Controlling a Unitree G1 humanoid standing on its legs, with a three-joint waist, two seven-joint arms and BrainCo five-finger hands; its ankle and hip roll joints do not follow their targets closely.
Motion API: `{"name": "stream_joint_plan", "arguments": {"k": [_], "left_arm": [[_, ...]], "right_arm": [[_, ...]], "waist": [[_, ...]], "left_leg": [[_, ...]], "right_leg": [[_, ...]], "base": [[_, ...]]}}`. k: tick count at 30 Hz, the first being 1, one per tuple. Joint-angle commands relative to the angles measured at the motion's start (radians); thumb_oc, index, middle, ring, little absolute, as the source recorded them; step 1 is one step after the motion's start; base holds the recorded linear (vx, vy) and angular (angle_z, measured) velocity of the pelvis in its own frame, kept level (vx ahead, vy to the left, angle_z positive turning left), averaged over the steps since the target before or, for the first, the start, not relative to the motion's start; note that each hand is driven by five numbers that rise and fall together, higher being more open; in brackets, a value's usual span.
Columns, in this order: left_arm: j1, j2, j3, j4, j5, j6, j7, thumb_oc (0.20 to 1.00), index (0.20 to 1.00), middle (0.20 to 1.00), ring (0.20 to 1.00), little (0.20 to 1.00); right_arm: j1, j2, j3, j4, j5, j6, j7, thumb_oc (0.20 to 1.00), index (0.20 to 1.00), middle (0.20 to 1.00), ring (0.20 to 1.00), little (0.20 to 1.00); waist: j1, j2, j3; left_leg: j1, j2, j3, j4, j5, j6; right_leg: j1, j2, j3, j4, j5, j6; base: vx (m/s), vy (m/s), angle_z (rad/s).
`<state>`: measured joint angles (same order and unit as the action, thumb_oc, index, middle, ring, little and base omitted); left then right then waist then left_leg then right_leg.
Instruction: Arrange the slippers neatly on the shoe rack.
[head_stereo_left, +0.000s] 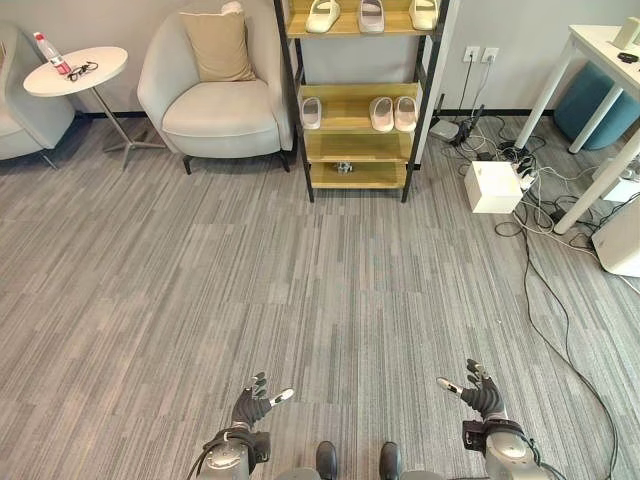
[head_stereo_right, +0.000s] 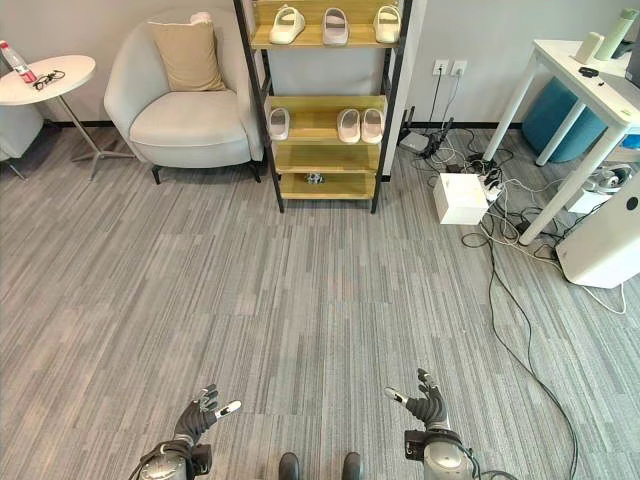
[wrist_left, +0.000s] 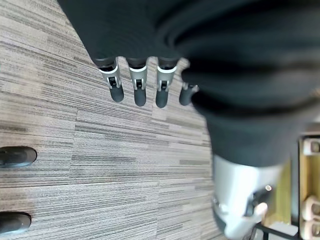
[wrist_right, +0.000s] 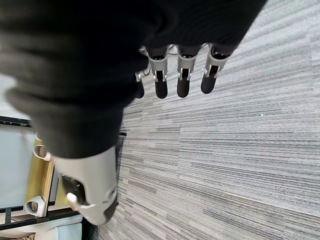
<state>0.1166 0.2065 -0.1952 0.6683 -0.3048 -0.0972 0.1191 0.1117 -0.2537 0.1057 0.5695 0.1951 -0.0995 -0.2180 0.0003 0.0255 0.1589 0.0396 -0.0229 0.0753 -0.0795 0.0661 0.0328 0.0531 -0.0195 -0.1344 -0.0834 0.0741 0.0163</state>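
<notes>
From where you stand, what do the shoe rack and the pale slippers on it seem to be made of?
The tall shoe rack looks like a black metal frame, thin and straight, carrying yellowish wood-look shelves with a matt, faintly grained surface. The pale slippers seem moulded foam or soft rubber: thick one-piece soles and straps, smooth and matt, with no stitching visible. From this far, that stays a guess.

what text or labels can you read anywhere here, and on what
No text can be read in these views.
Bottle on the round side table: it has a red label, print too small to read.
White box on the floor by the cables: no legible marking.
Slippers on the shoe rack: no print visible.
Left hand and right hand: open over the carpet, no markings legible.
</notes>
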Motion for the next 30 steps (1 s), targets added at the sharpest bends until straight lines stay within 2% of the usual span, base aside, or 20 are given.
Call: {"name": "stream_joint_plan", "arguments": {"k": [1,13,23,30], "left_arm": [[-0.035,0.018,-0.004,-0.033,0.003,-0.038,0.014,1.0,1.0,1.0,1.0,1.0],[-0.026,0.02,-0.009,-0.081,-0.035,-0.039,0.009,1.0,1.0,1.0,1.0,1.0],[-0.024,0.053,0.009,-0.148,0.002,-0.049,0.018,1.0,1.0,1.0,1.0,1.0],[-0.013,0.066,0.025,-0.202,0.02,-0.053,0.014,1.0,1.0,1.0,1.0,1.0]], "right_arm": [[0.002,-0.019,-0.011,-0.083,-0.02,-0.03,-0.02,1.0,1.0,1.0,1.0,1.0],[0.007,-0.007,0.0,-0.069,-0.005,-0.027,-0.017,1.0,1.0,1.0,1.0,1.0],[0.004,-0.016,-0.006,-0.077,-0.003,-0.028,-0.012,1.0,1.0,1.0,1.0,1.0],[0.019,-0.039,-0.002,-0.12,-0.027,-0.024,-0.001,1.0,1.0,1.0,1.0,1.0]], "waist": [[-0.002,-0.021,-0.012],[-0.01,-0.028,-0.014],[-0.015,-0.024,-0.011],[-0.022,-0.022,0.013]], "left_leg": [[0.032,0.086,-0.003,-0.008,-0.078,-0.084],[0.049,0.089,0.003,-0.008,-0.088,-0.084],[0.056,0.086,0.008,-0.008,-0.093,-0.084],[0.055,0.083,0.017,-0.008,-0.098,-0.083]], "right_leg": [[0.044,-0.111,0.014,-0.004,-0.11,0.137],[0.05,-0.105,0.019,-0.004,-0.113,0.135],[0.053,-0.105,0.027,-0.004,-0.115,0.134],[0.045,-0.111,0.026,-0.004,-0.113,0.136]], "base": [[0.0,0.0,0.0],[0.0,0.0,-0.01],[0.0,-0.009,-0.04],[0.01,0.003,-0.01]]}}
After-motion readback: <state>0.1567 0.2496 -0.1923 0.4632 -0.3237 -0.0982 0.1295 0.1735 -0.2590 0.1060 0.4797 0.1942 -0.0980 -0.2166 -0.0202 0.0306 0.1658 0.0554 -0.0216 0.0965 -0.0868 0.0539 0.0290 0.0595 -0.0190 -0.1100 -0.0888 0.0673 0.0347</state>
